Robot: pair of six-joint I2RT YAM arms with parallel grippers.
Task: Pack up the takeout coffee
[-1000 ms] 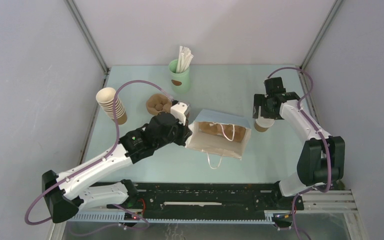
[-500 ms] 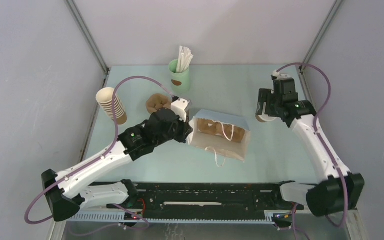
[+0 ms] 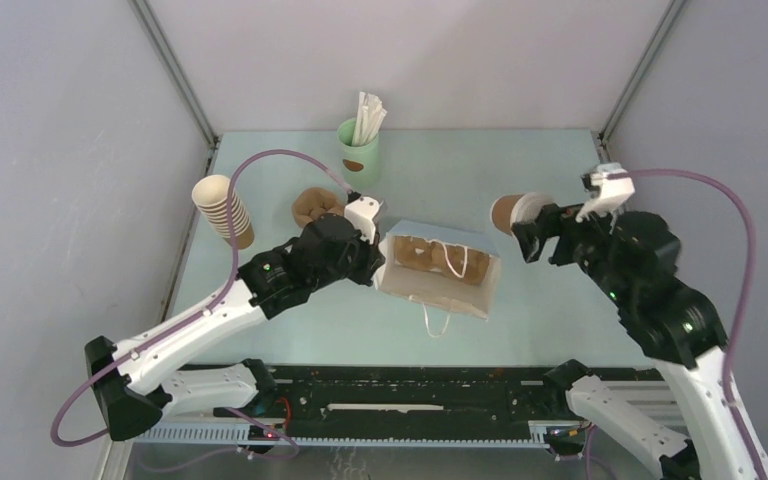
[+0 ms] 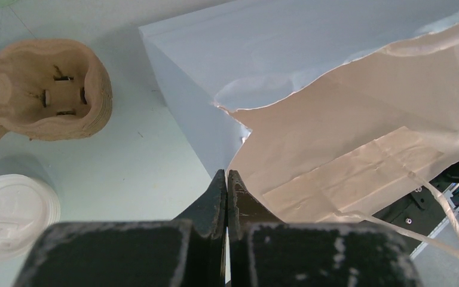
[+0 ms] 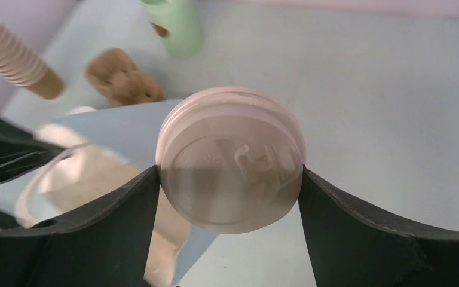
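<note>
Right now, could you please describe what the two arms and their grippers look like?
The left arm and right arm have white link shells and black joint housings. A mauve cable loops along each. The gripper fingers are matt black, tapering wedges.

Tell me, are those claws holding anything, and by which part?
Right gripper clamps the takeout coffee by its lid's sides; left gripper pinches the paper bag's rim.

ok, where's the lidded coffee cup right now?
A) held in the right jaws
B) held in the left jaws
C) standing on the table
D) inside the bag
A: the cup lies sideways between the right jaws, off the table beside the bag.
</note>
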